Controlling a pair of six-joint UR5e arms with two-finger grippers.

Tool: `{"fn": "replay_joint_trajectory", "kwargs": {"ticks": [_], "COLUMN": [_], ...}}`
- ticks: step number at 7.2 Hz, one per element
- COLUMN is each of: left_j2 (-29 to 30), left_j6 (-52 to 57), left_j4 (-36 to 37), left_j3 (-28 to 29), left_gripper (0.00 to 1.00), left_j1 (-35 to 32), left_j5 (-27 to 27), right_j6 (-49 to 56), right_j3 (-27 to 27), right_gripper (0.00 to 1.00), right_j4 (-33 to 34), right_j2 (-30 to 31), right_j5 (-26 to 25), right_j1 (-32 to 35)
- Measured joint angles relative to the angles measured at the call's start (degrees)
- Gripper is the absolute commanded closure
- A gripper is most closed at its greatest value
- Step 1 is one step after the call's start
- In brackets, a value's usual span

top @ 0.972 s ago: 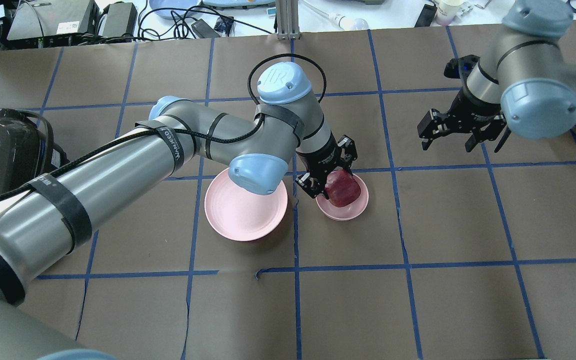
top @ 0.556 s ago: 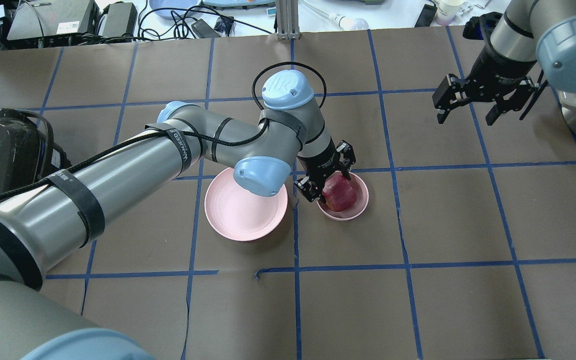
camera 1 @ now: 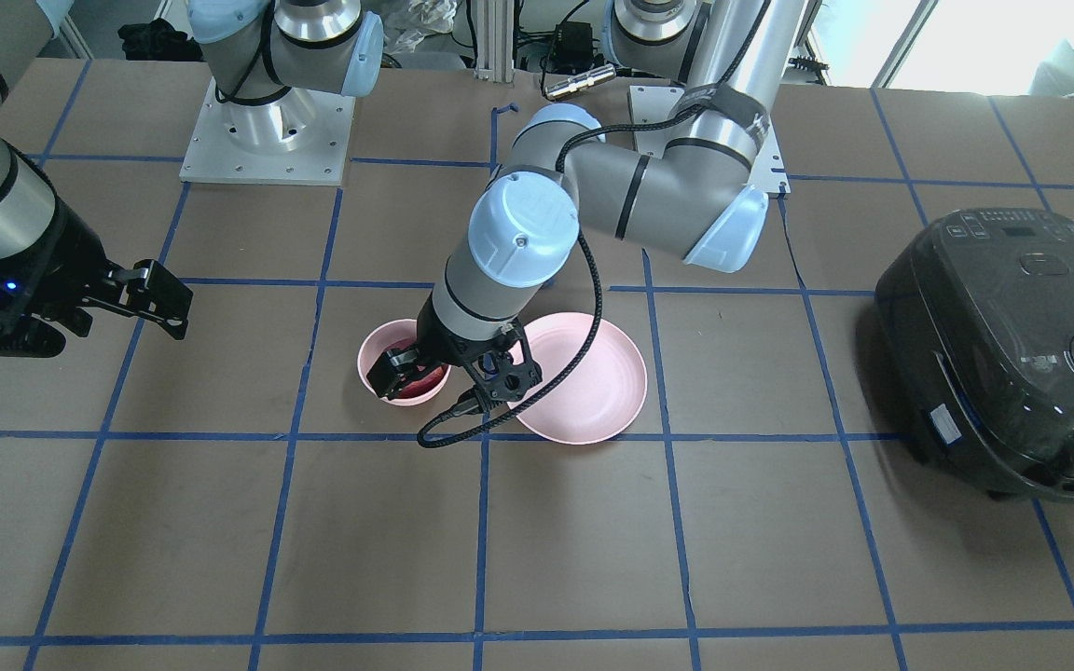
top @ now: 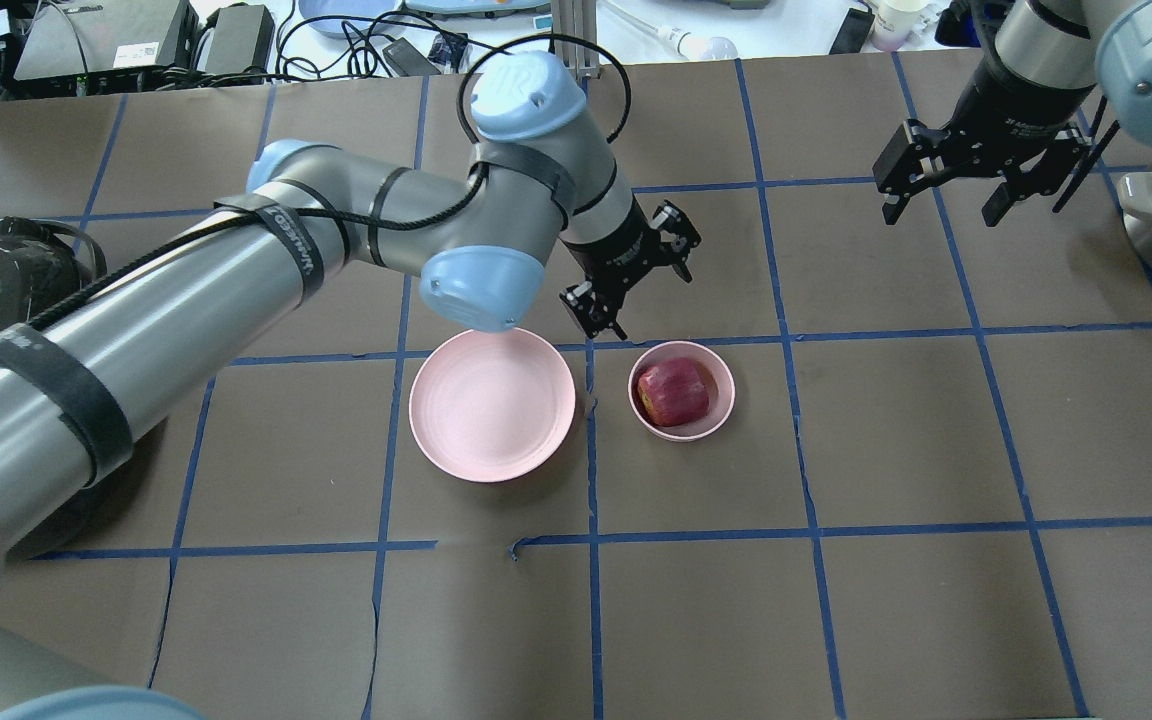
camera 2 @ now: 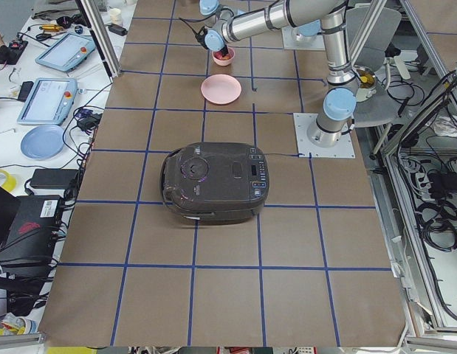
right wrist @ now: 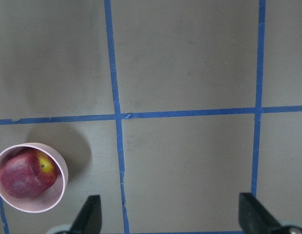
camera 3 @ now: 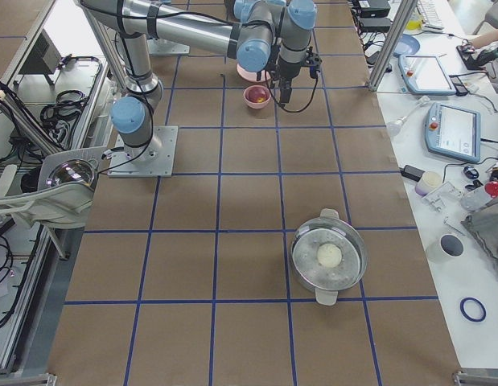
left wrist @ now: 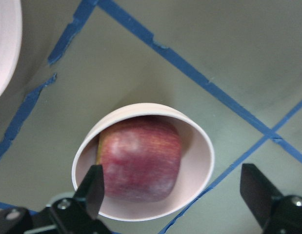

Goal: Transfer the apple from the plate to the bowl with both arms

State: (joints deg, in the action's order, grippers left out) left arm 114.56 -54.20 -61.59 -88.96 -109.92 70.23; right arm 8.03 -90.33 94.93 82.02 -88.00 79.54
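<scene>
The small, dark red apple with a yellowish patch sits in the small, deep, pale pink bowl, beside the wide, shallow pink plate. The black two-finger left gripper hovers above the bowl's far side, jaws spread wide and empty. The right gripper hangs well apart, also wide and empty.

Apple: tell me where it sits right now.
In the overhead view the apple lies inside the bowl, just right of the plate, with the open left gripper hovering beyond it.
</scene>
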Motion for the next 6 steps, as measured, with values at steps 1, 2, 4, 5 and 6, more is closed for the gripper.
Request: {"fn": "replay_joint_trajectory", "kwargs": {"ticks": [1,2,4,5,6], "left_j2": [-2.53,-5.54,-11.85,-14.85,-17.18], "left_j6": [7.01,15.27,34.54,42.97,48.91], "left_j4": [-6.19,-13.56,-28.63,-32.48,-33.92], "left_j3": [2.51,5.35,10.56,11.52,11.48], "left_gripper": [0.00,0.00,0.00,0.00,0.03], "left_j1": [2.00,4.01,9.37,11.61,13.07], "left_j5": [0.38,2.01,8.42,12.35,15.50], "right_j6": [-0.20,-0.82,-5.00,-7.14,-8.10], "right_j3": [0.23,0.21,-0.07,-0.08,0.06], "right_gripper": [0.00,0.00,0.00,0.00,0.00], "right_j4": [-0.07,-0.23,-0.33,-0.53,-1.59], "right_j2": [0.20,1.13,3.74,4.78,5.86], "right_j5": [0.02,0.25,-0.08,-0.81,-1.87], "right_j1": [0.03,0.54,3.82,5.10,5.67]}}
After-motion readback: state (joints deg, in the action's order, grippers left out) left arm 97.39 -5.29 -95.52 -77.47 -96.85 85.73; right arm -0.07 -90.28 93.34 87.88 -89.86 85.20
